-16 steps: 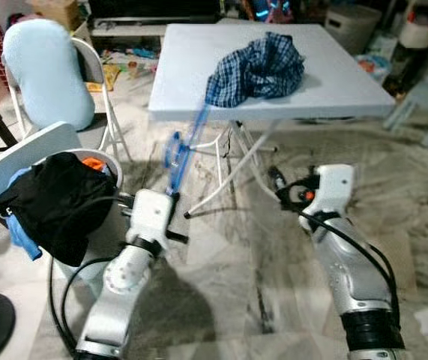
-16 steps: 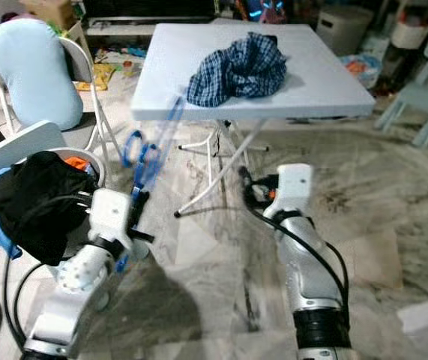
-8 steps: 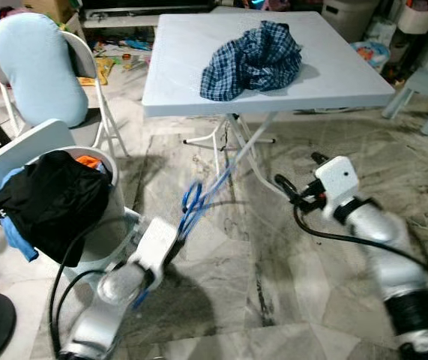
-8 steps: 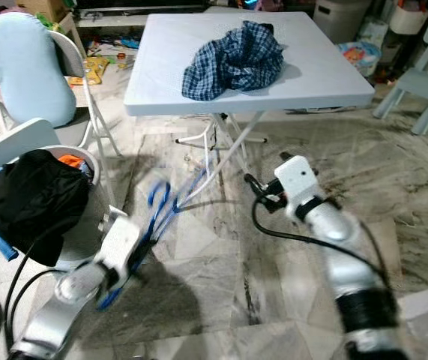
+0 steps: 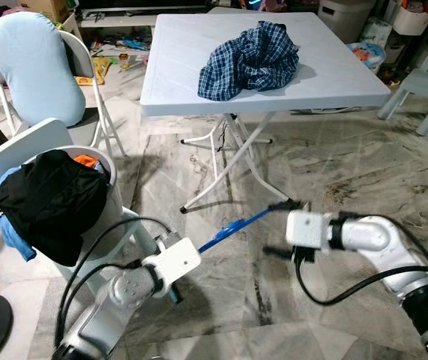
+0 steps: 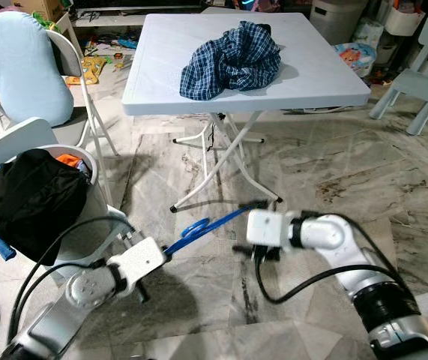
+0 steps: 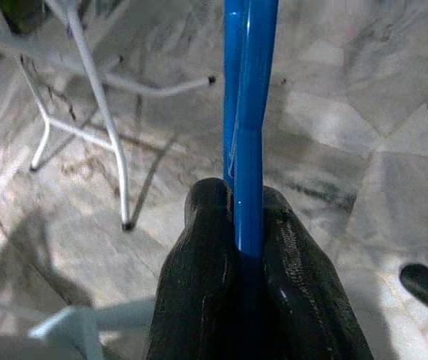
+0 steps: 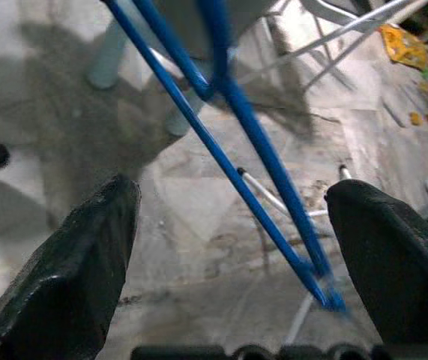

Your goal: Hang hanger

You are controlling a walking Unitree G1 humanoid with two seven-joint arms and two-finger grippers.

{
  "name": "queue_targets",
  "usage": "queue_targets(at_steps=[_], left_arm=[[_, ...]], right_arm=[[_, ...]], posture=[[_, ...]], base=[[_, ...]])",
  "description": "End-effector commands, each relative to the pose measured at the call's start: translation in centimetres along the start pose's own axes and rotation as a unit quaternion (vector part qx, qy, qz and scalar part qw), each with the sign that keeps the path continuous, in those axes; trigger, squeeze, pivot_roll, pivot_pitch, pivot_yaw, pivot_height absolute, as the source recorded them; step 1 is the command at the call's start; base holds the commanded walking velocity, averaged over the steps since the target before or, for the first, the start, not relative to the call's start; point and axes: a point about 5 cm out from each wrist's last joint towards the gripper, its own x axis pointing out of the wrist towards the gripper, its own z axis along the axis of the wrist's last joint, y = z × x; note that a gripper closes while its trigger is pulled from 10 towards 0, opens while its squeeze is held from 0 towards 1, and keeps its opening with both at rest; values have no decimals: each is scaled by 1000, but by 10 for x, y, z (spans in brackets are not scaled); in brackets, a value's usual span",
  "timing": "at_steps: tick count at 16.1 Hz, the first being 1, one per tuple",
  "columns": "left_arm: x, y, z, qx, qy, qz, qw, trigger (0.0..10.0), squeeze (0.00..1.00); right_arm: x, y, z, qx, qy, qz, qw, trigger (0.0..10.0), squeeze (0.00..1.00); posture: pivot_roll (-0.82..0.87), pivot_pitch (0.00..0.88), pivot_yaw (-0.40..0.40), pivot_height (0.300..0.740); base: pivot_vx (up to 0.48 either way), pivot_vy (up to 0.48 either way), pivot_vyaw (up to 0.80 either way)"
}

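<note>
Hanger (image 5: 232,227) | clamped in left gripper (image 7: 249,247) | black clothes (image 5: 52,202) in basket (image 5: 115,196)

The hanger (image 7: 249,112) looked like glossy blue plastic, gripped between matt black rubbery fingers (image 7: 206,247). The floor (image 5: 363,165) was veined marble, faintly polished. The table (image 5: 176,60) had a smooth matt white top; the shirt (image 5: 252,60) was soft checked cloth.

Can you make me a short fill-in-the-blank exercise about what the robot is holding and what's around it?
1. The left gripper is shut on a ____ hanger.
2. The right gripper's fingers are ____, with the hanger between them.
3. The checked shirt lies on the white ____.
4. Black clothing fills the ____ beside the left arm.

Missing words: blue; open; table; basket
</note>
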Motion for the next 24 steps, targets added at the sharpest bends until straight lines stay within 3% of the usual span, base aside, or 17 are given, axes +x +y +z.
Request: queue_targets(at_steps=[1,6,7,9,16,24], left_arm=[[2,-4,3,24,-4,-17,1000,10000,0],[9,-18,10,43,-19,-53,998,10000,0],[10,-18,11,43,-21,-53,997,10000,0],[11,-19,13,46,-22,-63,997,10000,0],[12,-21,13,64,-22,-74,995,10000,0],[12,-20,15,75,-24,-77,994,10000,0]], right_arm=[[5,2,4,-19,-4,26,999,10000,0],[24,7,11,-56,-13,26,998,10000,0],[25,8,11,-57,-15,29,998,9608,0],[25,9,8,-58,-9,34,998,0,0],[27,4,-11,-127,83,81,985,0,0],[32,-2,-18,-137,113,76,981,0,0]], posture=[[11,100,-36,740],[1,102,-31,740],[1,101,-31,740],[1,102,-32,740],[1,99,-31,740],[7,95,-30,740]], base=[[0,0,0],[0,0,0],[0,0,0],[0,0,0],[0,0,0],[0,0,0]])
